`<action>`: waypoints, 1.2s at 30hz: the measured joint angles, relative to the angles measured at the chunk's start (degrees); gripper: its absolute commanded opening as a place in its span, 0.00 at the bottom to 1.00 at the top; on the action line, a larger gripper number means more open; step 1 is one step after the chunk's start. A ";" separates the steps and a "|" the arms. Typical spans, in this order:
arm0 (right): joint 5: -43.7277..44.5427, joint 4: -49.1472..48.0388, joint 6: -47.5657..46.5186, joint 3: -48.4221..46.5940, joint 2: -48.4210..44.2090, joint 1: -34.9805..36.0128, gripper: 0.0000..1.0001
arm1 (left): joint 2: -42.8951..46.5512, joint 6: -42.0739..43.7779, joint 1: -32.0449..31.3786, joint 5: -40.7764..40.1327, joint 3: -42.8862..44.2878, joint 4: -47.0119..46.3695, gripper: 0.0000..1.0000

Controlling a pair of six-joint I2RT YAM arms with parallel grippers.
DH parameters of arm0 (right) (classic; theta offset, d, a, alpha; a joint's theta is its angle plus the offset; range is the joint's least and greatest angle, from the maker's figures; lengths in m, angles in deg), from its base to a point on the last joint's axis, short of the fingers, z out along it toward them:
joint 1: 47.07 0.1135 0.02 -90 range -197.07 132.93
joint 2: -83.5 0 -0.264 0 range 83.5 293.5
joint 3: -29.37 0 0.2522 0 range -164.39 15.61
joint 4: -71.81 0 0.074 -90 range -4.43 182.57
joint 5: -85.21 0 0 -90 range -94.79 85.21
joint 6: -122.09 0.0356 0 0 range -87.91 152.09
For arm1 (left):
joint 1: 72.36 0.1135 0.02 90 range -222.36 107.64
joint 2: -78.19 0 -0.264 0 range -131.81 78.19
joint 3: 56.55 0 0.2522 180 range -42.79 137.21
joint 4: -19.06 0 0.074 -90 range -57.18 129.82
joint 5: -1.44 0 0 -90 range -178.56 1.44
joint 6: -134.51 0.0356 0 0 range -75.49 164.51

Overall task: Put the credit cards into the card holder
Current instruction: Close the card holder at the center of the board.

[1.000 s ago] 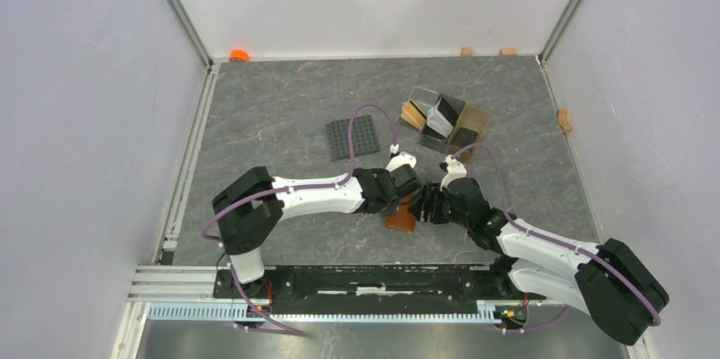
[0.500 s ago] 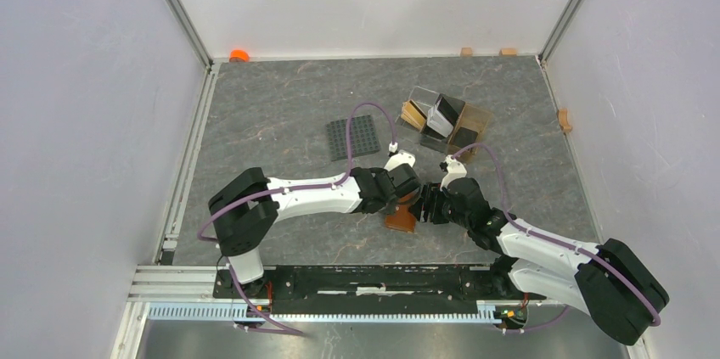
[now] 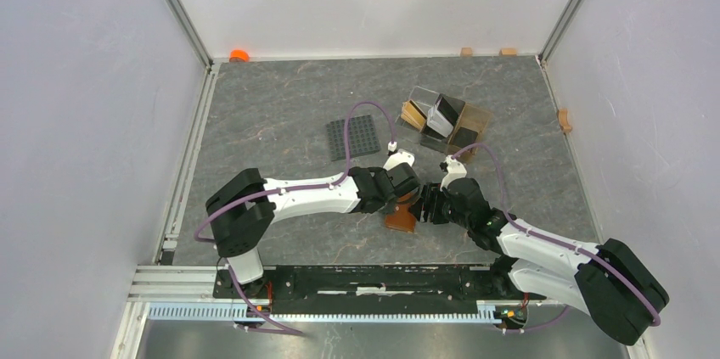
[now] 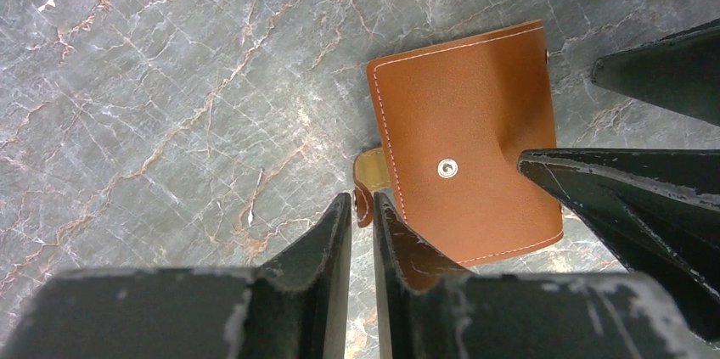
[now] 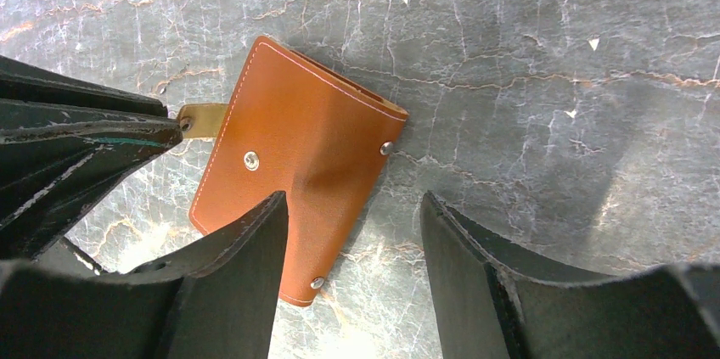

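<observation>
While the wallet lies folded near the centre of the table, the left gripper's nearly closed fingers pinch its strap; the right gripper, open, presses one finger on it. Cards sit in a stand, far right.

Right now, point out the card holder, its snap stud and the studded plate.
card holder (image 5: 297, 126): right wrist view, leather face.
snap stud (image 4: 447, 169): left wrist view, centre.
studded plate (image 3: 353, 137): top view, middle.
</observation>
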 measured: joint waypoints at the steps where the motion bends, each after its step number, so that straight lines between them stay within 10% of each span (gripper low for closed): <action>1: -0.02 -0.02 0.00 0.00 0.00 0.00 0.64 | 0.02 0.00 0.00 -0.04 0.00 0.02 0.22; 36: -0.26 -1.33 0.22 0.61 -0.02 -0.02 0.64 | -0.74 2.56 -0.90 2.19 0.00 0.04 0.50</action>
